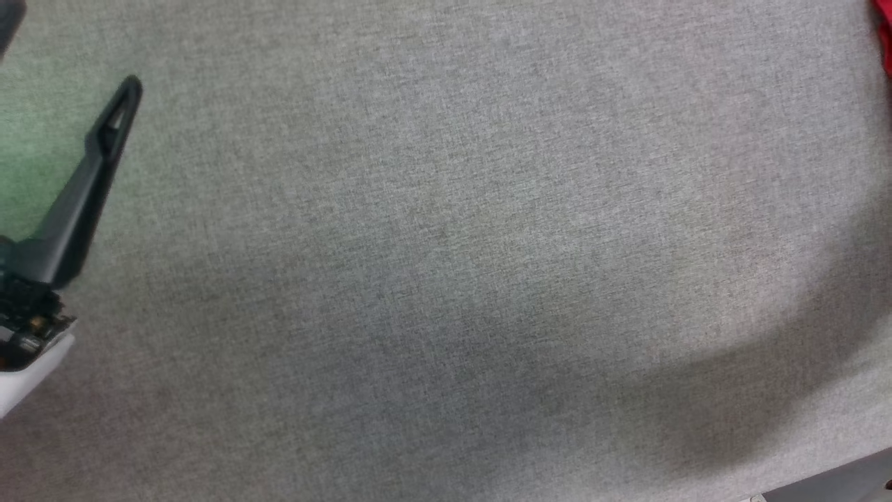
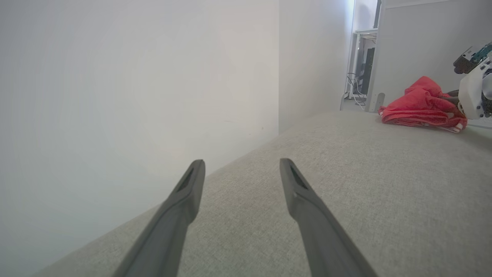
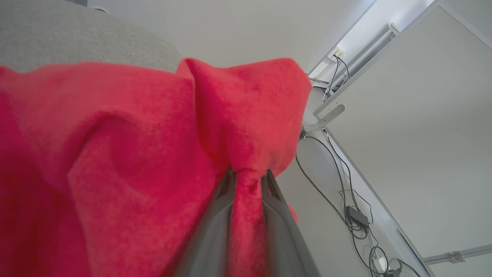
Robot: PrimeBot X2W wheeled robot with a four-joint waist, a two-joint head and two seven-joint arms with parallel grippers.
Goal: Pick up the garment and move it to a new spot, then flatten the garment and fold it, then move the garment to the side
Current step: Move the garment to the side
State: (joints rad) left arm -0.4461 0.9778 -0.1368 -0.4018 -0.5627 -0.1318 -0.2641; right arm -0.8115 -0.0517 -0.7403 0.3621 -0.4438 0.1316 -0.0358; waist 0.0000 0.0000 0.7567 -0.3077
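Pinching a fold of the garment (image 3: 134, 146), heaped at the far right edge of the tabletop (image 1: 446, 251), the right gripper (image 3: 249, 174) should open, let go of the cloth and back away, while the left gripper (image 2: 241, 163) hovers with fingers spread.

I see a grey woven fabric surface (image 1: 446, 251) spanning the work area, bordered on its left by a plain white wall (image 2: 134, 77). Beyond the surface, toward the far right, I note a pale partition panel (image 2: 415, 38) with a white desk frame (image 2: 361, 34) just left of it. Beside the panel, black cables (image 3: 338, 169) run down from a wall socket (image 3: 338, 52), and a dark power adapter (image 3: 357, 217) lies among them.
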